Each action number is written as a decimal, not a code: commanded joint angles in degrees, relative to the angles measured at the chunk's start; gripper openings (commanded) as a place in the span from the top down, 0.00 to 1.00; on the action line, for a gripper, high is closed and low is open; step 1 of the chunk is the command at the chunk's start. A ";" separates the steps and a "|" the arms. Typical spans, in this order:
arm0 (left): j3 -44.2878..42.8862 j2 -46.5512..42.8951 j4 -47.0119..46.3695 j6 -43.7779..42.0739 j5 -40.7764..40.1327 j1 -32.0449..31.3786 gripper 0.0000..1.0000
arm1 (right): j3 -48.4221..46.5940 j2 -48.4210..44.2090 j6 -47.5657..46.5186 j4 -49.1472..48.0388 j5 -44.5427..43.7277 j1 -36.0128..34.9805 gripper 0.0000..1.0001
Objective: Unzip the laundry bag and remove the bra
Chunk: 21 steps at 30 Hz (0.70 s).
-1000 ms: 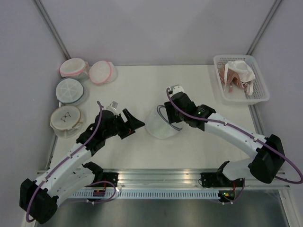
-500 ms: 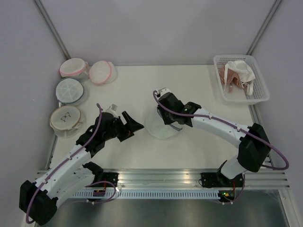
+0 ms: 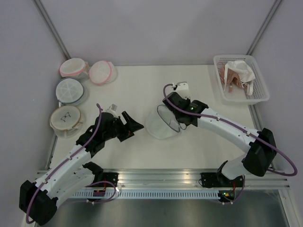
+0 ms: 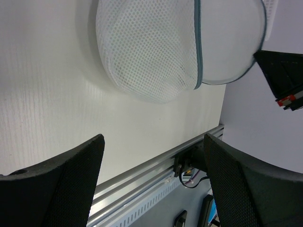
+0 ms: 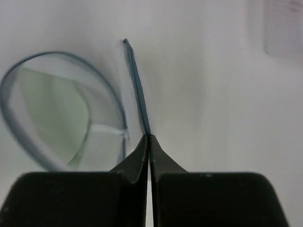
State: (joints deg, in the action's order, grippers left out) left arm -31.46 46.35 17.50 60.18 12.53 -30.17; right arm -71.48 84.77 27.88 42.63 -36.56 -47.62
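- pinching a thin grey-blue strip of the zip rim [image 5: 135,85], the right jaws are seen pressed together on it, just beside the open mouth of the laundry bag [image 3: 163,125].
- the laundry bag is found mid-worktop [image 3: 199,146], between the two arms, with its rim turned toward the right arm. the zip is judged largely undone from the gaping rim.
- the bra [image 5: 54,106] is made out only as a pale green tint inside the mouth and is not yet removed.
- the left jaws are spread wide with nothing between them, near the mesh dome but apart from it, so the bag is not held down.
- risk: if the strip is pulled, the light bag is likely to be dragged or lifted across the worktop rather than opened, as no counter-hold is applied.
- risk: the strip is thin and gripped at the very tips, so it could be lost from the pinch under a sideways tug.
- risk: the soft padding may be snagged on the rim when drawn out, and the bag would then be carried along.
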 commanded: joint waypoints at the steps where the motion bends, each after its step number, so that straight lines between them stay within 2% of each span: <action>1: -1.23 0.23 -0.53 0.37 0.12 0.20 0.12 | -2.96 -2.76 15.67 15.17 -24.29 2.34 1.00; 3: -1.41 0.23 -0.53 0.29 0.38 0.20 0.12 | -1.74 -5.13 24.65 21.43 -28.03 5.42 0.99; 4: -1.67 0.41 -0.45 0.11 0.30 0.20 0.12 | -1.03 -8.54 25.90 21.96 -29.78 6.30 0.78; 5: -1.85 0.32 -0.36 -0.06 0.38 0.20 0.12 | -0.42 -10.57 24.34 20.31 -29.89 7.26 0.51; 7: -2.37 0.85 -0.27 -0.42 0.65 0.20 0.12 | 1.95 -15.83 16.90 13.66 -26.66 7.54 0.03; 8: -2.46 1.28 -0.36 -0.68 0.65 0.20 0.12 | 3.35 -17.00 12.42 6.40 -20.63 7.71 0.02; 9: -2.64 1.90 -0.27 -0.86 0.65 0.20 0.12 | 3.89 -17.70 6.37 3.45 -16.14 7.63 0.02; 10: -2.99 2.34 -0.36 -0.86 0.65 0.20 0.12 | 4.33 -17.80 4.14 -0.84 -12.35 7.71 0.02; 11: -3.08 2.69 -0.27 -0.94 0.91 0.20 0.12 | 5.20 -17.36 2.55 -2.80 -2.57 7.71 0.02; 12: -3.25 3.39 -0.36 -1.12 1.26 0.29 0.12 | 6.00 -15.97 -1.73 -5.34 2.84 7.71 0.02; 14: -3.34 3.75 -0.27 -1.03 1.61 0.20 0.12 | 7.84 -13.86 -2.91 -10.27 13.90 7.71 0.02; 19: -2.82 2.70 -0.10 -0.86 1.88 0.20 0.12 | 11.89 -7.35 -4.23 -20.55 20.38 7.80 0.02; 21: -2.81 2.26 0.08 -0.77 1.53 0.20 0.12 | 11.63 -4.02 -4.50 -22.50 22.92 7.98 0.07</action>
State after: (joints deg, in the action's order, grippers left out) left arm -32.45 49.84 17.67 60.14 13.30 -30.17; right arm -59.96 78.30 26.22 28.88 -22.37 -39.79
